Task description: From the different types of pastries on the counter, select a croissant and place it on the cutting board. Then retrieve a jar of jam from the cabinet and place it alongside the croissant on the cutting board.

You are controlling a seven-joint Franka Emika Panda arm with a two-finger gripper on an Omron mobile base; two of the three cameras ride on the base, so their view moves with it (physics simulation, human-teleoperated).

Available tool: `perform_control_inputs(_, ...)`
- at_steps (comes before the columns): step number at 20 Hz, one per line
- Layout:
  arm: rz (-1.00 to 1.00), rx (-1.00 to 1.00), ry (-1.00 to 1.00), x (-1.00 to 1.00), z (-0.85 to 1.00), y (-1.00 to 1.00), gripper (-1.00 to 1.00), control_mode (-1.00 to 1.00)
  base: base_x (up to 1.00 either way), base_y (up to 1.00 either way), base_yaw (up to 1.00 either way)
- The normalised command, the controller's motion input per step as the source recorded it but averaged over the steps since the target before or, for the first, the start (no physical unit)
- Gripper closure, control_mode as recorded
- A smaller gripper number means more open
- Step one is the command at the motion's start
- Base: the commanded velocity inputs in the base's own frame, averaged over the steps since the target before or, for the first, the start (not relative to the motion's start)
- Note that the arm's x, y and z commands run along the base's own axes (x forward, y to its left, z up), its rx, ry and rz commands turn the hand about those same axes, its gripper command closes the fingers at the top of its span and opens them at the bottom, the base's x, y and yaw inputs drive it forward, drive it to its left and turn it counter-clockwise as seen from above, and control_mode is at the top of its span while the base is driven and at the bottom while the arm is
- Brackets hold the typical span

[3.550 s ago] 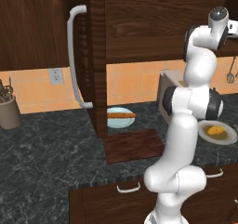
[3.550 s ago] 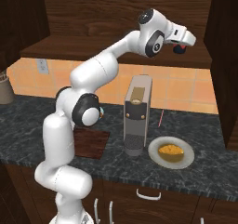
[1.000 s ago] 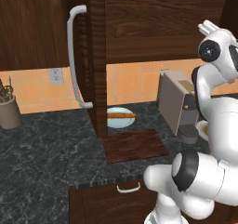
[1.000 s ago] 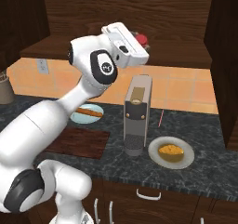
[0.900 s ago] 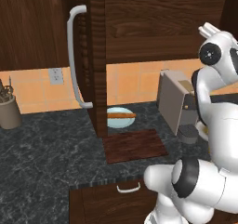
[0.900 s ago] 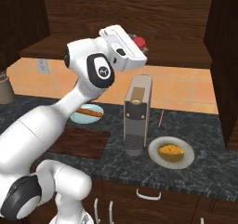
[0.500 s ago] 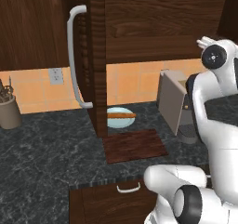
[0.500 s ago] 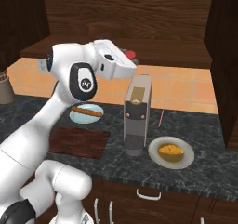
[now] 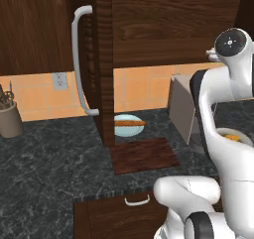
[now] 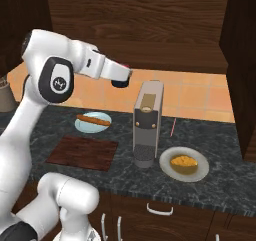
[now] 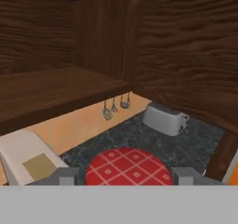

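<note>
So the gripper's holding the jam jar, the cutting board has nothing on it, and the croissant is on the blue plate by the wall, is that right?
Not quite. The croissant lies on the white plate right of the coffee machine, as the right base view shows. The blue plate holds the stick pastry. Otherwise right: gripper holds jar, cutting board bare.

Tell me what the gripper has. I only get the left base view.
Observer: In the right base view the gripper is shut on the jar of jam, in the air left of the coffee machine.
Operator: Grip centred?
Observer: The hand view puts the jar about midway between the two finger tips.
Operator: Croissant on the board?
Observer: No. The croissant lies on the plate right of the machine, and the cutting board is bare.
</note>
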Motion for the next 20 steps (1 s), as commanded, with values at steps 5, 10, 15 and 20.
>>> perform_control_inputs(5,0.01,-0.05,0.12,-0.54,-0.26,0.50,1.00,-1.00,0.00,0.00,0.00)
perform_control_inputs(10,0.03,-0.05,0.16,-0.28,-0.38,0.52,1.00,-1.00,0.00,0.00,0.00)
perform_control_inputs(15,0.03,-0.02,0.19,-0.22,-0.31,0.46,1.00,-1.00,0.00,0.00,0.00)
perform_control_inputs(20,0.00,-0.04,0.11,-0.05,-0.35,0.40,1.00,-1.00,0.00,0.00,0.00)
